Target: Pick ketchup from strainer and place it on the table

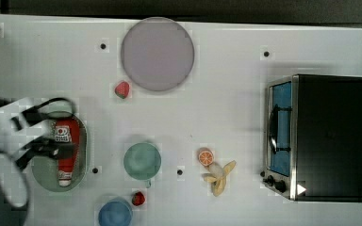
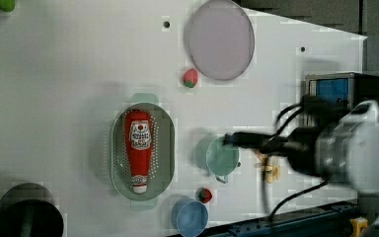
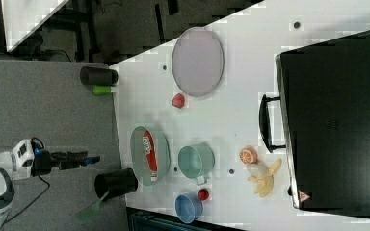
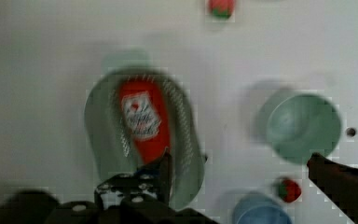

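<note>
Ketchup (image 1: 67, 150) lies flat in the strainer (image 1: 83, 141), long axis along the basket's long axis. In the top view the white cap points to the frame's bottom and the fat base to the top. Bottle isn't lifted; pick not yet done.

Your gripper (image 4: 237, 168) is spread wide: in the wrist view one dark finger (image 4: 165, 172) sits over the strainer's near end by the bottle's lower part, the other finger (image 4: 340, 179) is way off past the green cup (image 4: 304, 127). Nothing is held betw. them. Top view puts the arm over the strainer from the top view's left, w/ dark gripper parts overlapping the bottle's label area.

Key relation: bottle lies ahead of and offset toward the one finger, not centred betw. the two. My read: you need to shift so the bottle's body sits midway, w/ the closing line across the long axis, i.e. squeezing the narrow width, not end to end. The gripper is still well above the bottle.

Risks, as I judge them: the strainer wall is close on both sides of the bottle, so a finger may catch the rim; a slim plastic bottle could roll or slip if grabbed near the taper. Go for the labelled body.

Bare table (image 1: 226, 108) past the cup looks ok for the drop.
</note>
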`<state>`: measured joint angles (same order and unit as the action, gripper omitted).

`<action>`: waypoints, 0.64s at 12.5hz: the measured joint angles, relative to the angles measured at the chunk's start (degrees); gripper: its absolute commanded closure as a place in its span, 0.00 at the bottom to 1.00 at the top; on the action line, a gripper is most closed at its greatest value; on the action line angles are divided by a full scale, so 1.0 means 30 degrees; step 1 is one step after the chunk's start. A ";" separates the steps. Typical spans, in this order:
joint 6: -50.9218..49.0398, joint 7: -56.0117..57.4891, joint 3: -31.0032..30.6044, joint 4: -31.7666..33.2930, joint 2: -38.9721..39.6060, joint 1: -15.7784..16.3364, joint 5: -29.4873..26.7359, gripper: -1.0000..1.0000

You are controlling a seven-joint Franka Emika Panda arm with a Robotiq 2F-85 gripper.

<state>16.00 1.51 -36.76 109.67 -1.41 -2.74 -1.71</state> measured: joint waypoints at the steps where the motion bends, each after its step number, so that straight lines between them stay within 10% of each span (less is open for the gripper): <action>1: 0.0284 -0.0001 -0.0821 0.0112 0.0282 0.0064 0.0002 0.00; 8: 0.5381 -0.0006 -0.2341 0.1753 0.4091 0.1187 0.1896 0.00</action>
<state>32.14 1.49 -43.78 114.93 10.86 0.83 3.98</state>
